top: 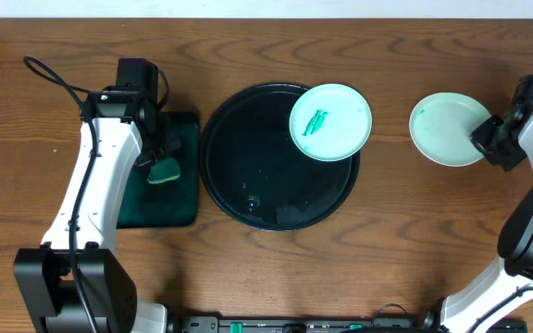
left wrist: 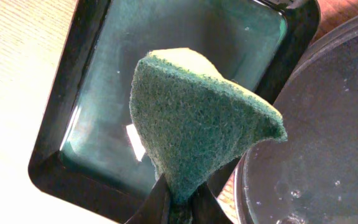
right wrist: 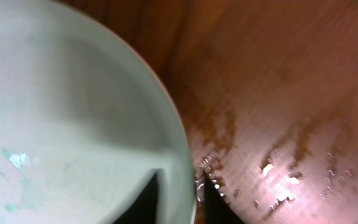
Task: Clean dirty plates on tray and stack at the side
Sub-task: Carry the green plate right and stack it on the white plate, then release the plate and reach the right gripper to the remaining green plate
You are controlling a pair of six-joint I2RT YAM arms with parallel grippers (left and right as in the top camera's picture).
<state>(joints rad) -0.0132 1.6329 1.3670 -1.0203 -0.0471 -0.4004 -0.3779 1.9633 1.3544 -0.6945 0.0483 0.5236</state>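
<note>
The large black round tray [top: 248,157] lies mid-table, wet; its rim shows in the left wrist view [left wrist: 328,124]. A white plate [top: 331,122] with a green smear rests on the tray's upper right rim. A second pale plate [top: 444,128] with faint green traces lies on the table to the right. My right gripper [top: 487,139] straddles its right rim [right wrist: 182,196], slightly open. My left gripper [left wrist: 182,202] is shut on a green sponge [left wrist: 197,118], held over the green tray [top: 165,171]. A third plate does not show apart.
A smaller rectangular dark green tray [top: 179,199] sits left of the black tray, also in the left wrist view [left wrist: 61,168]. Water drops wet the wood [right wrist: 278,180] beside the right plate. A black cable [top: 49,79] trails at the far left.
</note>
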